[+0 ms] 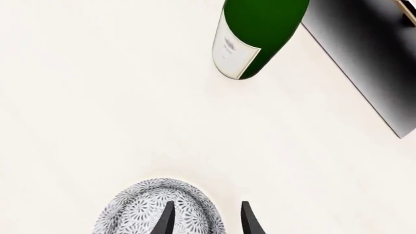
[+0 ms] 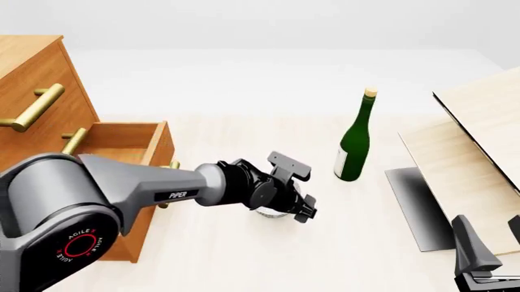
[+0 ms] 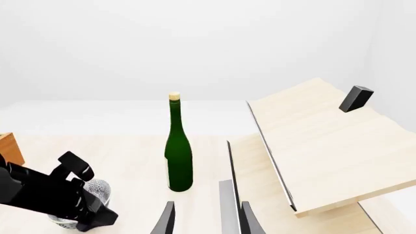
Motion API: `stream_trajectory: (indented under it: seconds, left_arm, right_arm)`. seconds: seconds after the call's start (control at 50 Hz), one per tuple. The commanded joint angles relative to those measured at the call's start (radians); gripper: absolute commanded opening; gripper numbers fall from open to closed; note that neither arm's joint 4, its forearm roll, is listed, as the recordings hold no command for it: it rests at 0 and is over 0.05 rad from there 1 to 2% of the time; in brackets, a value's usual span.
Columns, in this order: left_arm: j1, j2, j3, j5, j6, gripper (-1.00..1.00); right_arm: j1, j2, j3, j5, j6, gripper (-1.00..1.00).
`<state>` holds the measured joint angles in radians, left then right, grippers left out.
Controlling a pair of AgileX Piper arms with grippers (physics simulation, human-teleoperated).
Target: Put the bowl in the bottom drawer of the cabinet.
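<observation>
Left gripper (image 1: pixel 206 220) is down at the bowl (image 1: pixel 140 209), fingers apart, one over the inside and one past the rim, not squeezing yet. This looks like the grab step. The bowl sits on the table (image 2: pixel 243 255) near its middle, in front of the cabinet (image 2: pixel 33 79) at the left edge. The bottom drawer (image 2: pixel 122 143) is pulled out. Next the fingers should pinch the rim, lift, and carry it left over the drawer. A bottle (image 2: pixel 354 143) stands near. Right gripper (image 3: pixel 206 219) waits, fingers apart.

Bowl (image 2: pixel 272 211) right of cabinet (image 2: pixel 49 121) — bottle (image 2: pixel 354 143) behind, seemingly farther right.
</observation>
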<state>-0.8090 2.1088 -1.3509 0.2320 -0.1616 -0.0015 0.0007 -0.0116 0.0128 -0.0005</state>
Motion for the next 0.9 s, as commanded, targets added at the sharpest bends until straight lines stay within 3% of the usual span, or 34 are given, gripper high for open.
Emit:
stream_trajectory:
  seconds: [0.02,0.4,0.68,0.9]
  left_arm:
    - [-0.003,0.000,0.009,-0.015,0.001,-1.00]
    - [0.017,-0.068,0.036,-0.037,0.022,-1.00]
    - [0.057,-0.147,0.051,-0.033,0.098,-1.00]
    - [0.073,-0.212,0.077,-0.035,0.109,-1.00]
  right_arm:
    - [0.000,0.000,0.000,0.000,0.000,1.00]
    - [0.000,0.000,0.000,0.000,0.000,1.00]
    - [0.000,0.000,0.000,0.000,0.000,1.00]
    - [0.000,0.000,0.000,0.000,0.000,1.00]
